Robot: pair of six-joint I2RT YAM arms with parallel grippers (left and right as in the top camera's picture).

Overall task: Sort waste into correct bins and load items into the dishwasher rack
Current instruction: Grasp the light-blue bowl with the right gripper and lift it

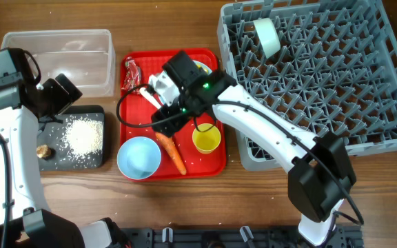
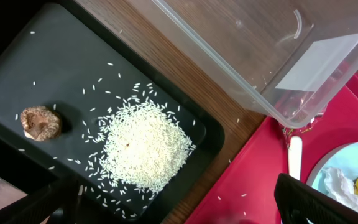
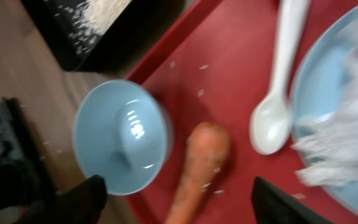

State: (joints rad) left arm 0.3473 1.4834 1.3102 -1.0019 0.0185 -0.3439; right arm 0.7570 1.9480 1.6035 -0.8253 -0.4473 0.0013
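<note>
My right gripper is open over the flat red tray, its fingers either side of the orange carrot, which lies beside a light blue bowl. The white spoon and a blue plate with white tissue lie next to it. A yellow cup stands on the red tray. A red wrapper lies at its far left. My left gripper is open and empty above the black tray, which holds rice and a brown lump. Another bowl sits in the grey rack.
The clear tub stands behind the black tray at the left; its corner shows in the left wrist view. Loose rice grains are scattered on the red tray. The rack fills the right side of the table.
</note>
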